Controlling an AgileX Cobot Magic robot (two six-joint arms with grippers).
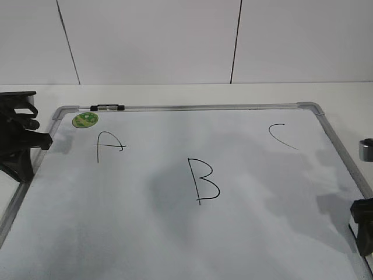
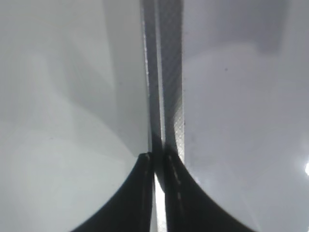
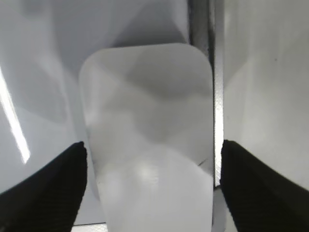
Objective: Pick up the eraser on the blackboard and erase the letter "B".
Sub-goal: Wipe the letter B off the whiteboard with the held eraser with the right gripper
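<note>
The blackboard [image 1: 262, 192] is a white board in a silver frame, lying flat. The letter "B" [image 1: 205, 181] is drawn in thin black line at its middle. The eraser [image 3: 147, 121], a white glossy rounded block, shows clearly only in the right wrist view, lying beside the board's frame [image 3: 217, 96]. My right gripper [image 3: 152, 144] is open with one black finger on each side of the eraser; in the exterior view it sits at the lower right edge [image 1: 364, 227]. My left gripper [image 2: 157, 157] is shut and empty over the board's left frame [image 2: 171, 72], at the left edge in the exterior view [image 1: 35, 140].
A black "A" [image 1: 109, 146] and a curved "C" [image 1: 280, 134] flank the B. A green round sticker [image 1: 85, 120] and a small black clip [image 1: 107, 107] sit at the board's top left. A white wall stands behind the table.
</note>
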